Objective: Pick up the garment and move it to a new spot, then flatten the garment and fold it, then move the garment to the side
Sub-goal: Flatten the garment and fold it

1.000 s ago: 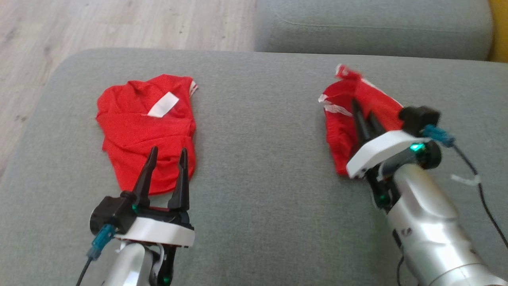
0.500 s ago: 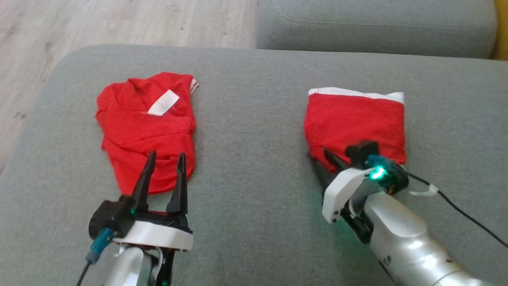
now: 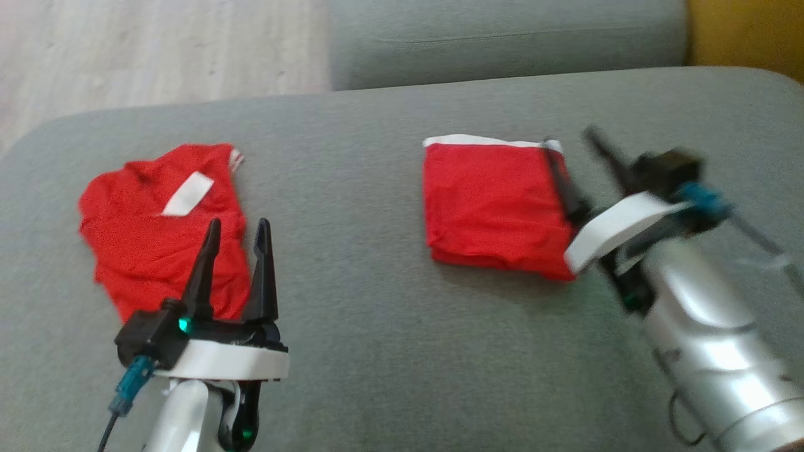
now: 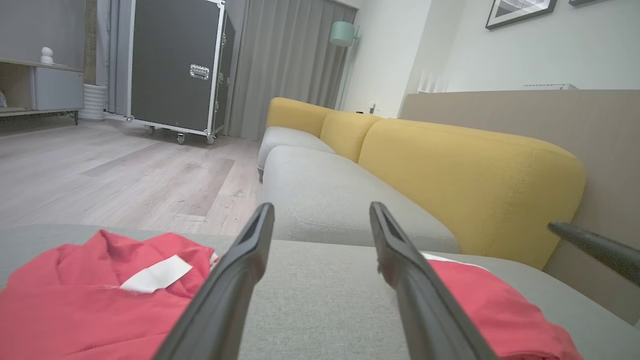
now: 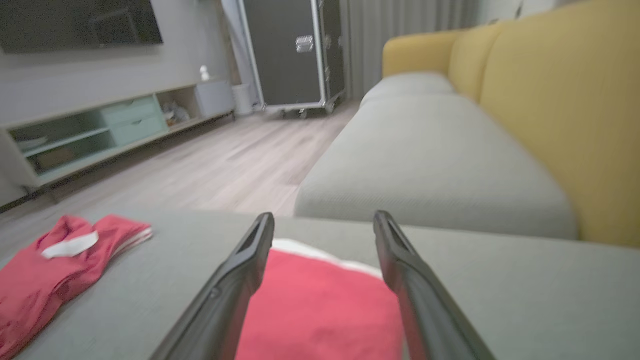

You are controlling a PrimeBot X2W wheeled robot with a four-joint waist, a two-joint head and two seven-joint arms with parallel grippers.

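In the head view the left gripper (image 3: 237,225) is hovering with its fingers spread wide, gripping nothing, its tips showing over the near right edge of a crumpled garment (image 3: 144,245). The right gripper (image 3: 568,139) is also standing released and empty; one finger is showing along the right edge of the folded garment (image 3: 490,201), though blur is hiding whether it is touching. Two red garments are lying well apart on the grey cushion (image 3: 377,351): the crumpled one, bearing a white label (image 3: 185,193), to the left, and the folded one, with a white band along its far edge, to the right. A second grey cushion (image 3: 502,37) and pale wood floor (image 3: 157,50) are lying beyond.

In the left wrist view the left gripper's fingers are standing apart with nothing between them, one garment showing on either side. A yellow backrest (image 4: 475,175), a black wheeled case (image 4: 175,65) and grey curtains (image 4: 290,65) are standing behind.

In the right wrist view the right gripper's fingers are gaping above the folded garment, which is lying flat beneath them. A low shelf unit (image 5: 100,130) is running along the wall.
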